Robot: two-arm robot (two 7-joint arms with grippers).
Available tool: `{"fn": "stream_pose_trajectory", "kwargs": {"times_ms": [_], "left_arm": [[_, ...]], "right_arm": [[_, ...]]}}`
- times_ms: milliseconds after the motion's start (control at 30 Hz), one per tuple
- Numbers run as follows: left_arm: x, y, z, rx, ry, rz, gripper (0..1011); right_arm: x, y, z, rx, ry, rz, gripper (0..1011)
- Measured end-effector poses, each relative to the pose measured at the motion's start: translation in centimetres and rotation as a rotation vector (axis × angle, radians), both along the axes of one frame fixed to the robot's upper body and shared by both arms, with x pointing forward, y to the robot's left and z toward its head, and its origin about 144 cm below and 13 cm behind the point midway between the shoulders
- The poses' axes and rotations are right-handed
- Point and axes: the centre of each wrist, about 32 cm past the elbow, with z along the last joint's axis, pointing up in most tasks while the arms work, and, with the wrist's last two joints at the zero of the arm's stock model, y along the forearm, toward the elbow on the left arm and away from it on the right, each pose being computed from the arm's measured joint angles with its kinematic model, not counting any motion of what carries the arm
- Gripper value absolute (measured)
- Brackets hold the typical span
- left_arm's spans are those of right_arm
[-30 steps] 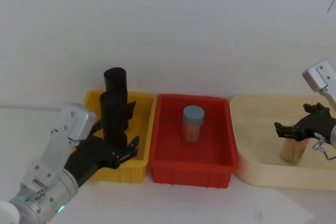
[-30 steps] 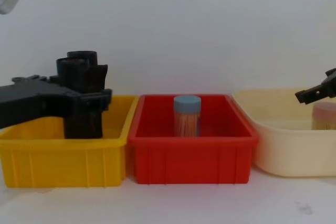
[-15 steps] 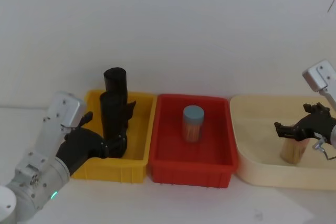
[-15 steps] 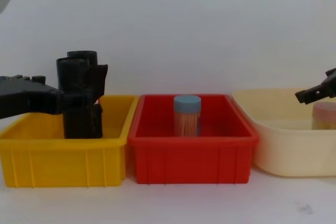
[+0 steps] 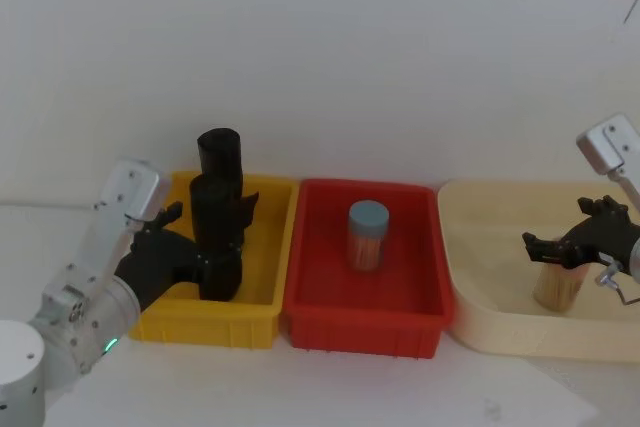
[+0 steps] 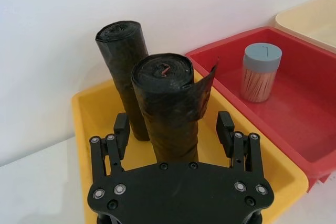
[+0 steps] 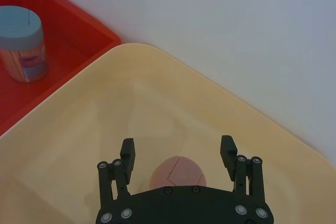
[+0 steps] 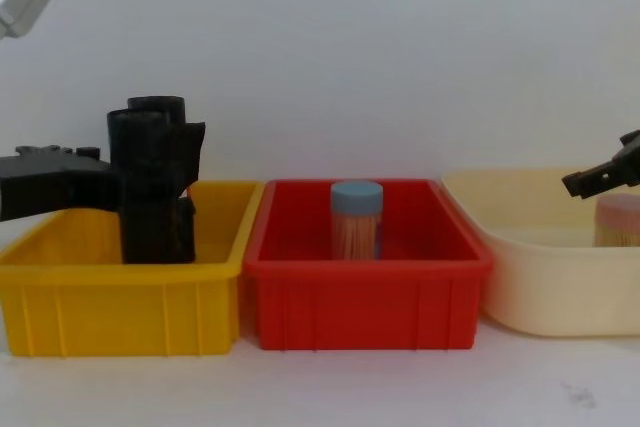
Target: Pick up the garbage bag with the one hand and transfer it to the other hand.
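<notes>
The garbage bag (image 6: 170,103) is standing upright in the yellow bin (image 5: 215,325), with its loose flap sticking out at the top on the side facing the red bin (image 8: 365,302). A slimmer black roll (image 6: 122,56) is standing just behind it, closer to the bin's far wall; I cannot tell whether the two are touching.

The left pincer (image 6: 173,129) is reaching into the yellow bin from the robot's left, about halfway up the bag. Its fingers (image 6: 122,128) are spread apart, one on each side of the roll, with a gap showing on both sides, so nothing is being gripped. A green light (image 5: 107,345) is glowing on that arm.

Next door, a jar with a blue lid (image 5: 367,235) is standing in the middle of the red bin. Further right, a cream tray (image 8: 530,297) is sitting on the white bench (image 5: 330,387). The right pincer (image 7: 177,151) is hanging over a pink-lidded jar (image 7: 177,174) inside the tray, with its fingers wide apart and holding nothing.
</notes>
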Motion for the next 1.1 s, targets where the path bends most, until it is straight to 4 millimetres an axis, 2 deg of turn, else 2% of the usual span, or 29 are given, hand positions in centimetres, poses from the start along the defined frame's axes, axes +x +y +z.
{"fn": "stream_pose_trajectory", "kwargs": {"times_ms": [533,767,867,900,1000,1100], "left_arm": [[4.0,-0.4,-0.5,-0.016,0.031,-0.058,1000],[4.9,-0.6,-0.6,-0.016,0.040,-0.070,864],[5.2,-0.7,-0.6,-0.016,0.042,-0.075,765],[5.2,-0.7,-0.6,-0.016,0.043,-0.076,765],[5.4,-0.7,-0.6,-0.015,0.044,-0.079,629],[5.5,-0.8,-0.6,-0.015,0.045,-0.080,569]], "right_arm": [[0.0,0.0,0.0,0.000,0.000,0.000,999],[0.0,0.0,0.0,0.000,0.000,0.000,999],[0.0,0.0,0.0,0.000,0.000,0.000,999],[0.0,0.0,0.0,0.000,0.000,0.000,999],[0.0,0.0,0.0,0.000,0.000,0.000,999],[0.0,0.0,0.0,0.000,0.000,0.000,999]]}}
